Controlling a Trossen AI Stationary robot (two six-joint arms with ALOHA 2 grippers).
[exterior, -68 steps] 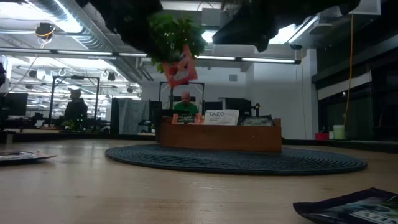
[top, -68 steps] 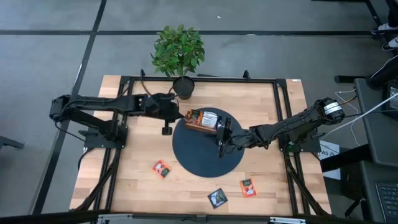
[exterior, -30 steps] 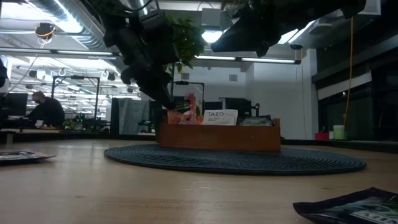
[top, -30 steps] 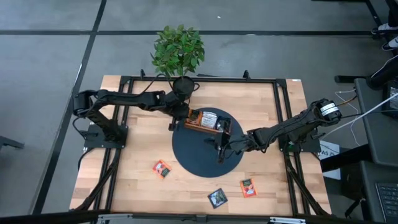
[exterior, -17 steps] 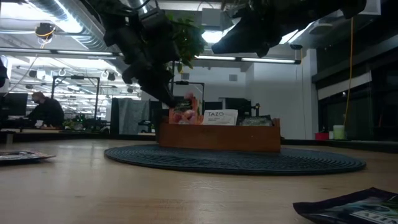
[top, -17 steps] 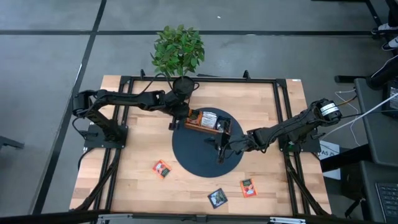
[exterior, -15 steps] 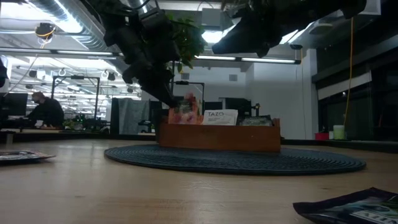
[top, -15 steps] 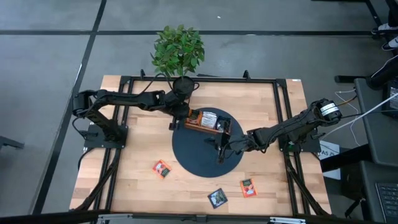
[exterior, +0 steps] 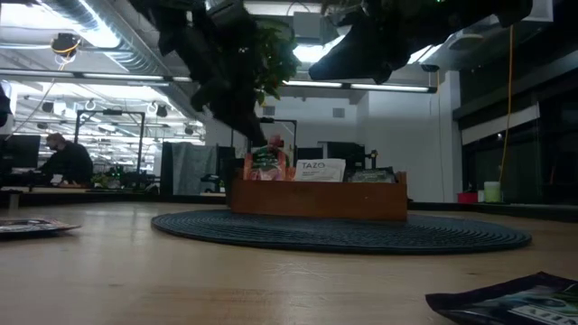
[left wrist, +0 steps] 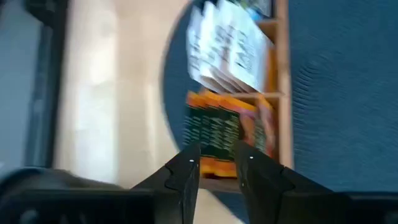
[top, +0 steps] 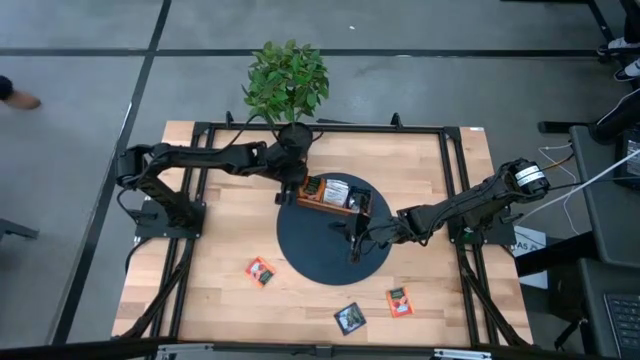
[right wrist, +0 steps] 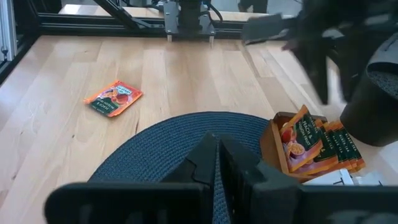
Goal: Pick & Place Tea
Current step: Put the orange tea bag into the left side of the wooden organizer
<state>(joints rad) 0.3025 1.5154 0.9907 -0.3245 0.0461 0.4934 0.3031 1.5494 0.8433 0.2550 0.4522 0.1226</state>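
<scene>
1. left gripper (top: 283, 192) is hanging just above the left end of the wooden tray (top: 333, 207), fingers (left wrist: 186, 177) now parted with nothing between them. a second ago they were clamped on an orange sachet held above that end compartment.
2. that orange sachet (exterior: 265, 161) is now standing upright in the end compartment with the other orange ones, so this drop is looking done.
3. tray is sitting on the round dark mat (top: 320, 255), with white sachets (left wrist: 227, 46) in the middle compartment and dark ones at the far end.
4. right gripper (top: 352, 243) is waiting high over the mat, just on the near side of the tray. fingers are reading as shut or near shut in its wrist view, nothing in them.
5. still loose on the table: orange sachet (top: 261, 271) near the left front, dark sachet (top: 349, 318) at the front edge, another orange one (top: 400, 301) to its right.
6. room: the left arm is backing out between the plant pot (top: 295, 140) and the tray end, which is tight, so lifting straight up is looking safest.
7. front half of the table is open apart from the three sachets. the dark one is close to the front edge, so a push could slide it off.
</scene>
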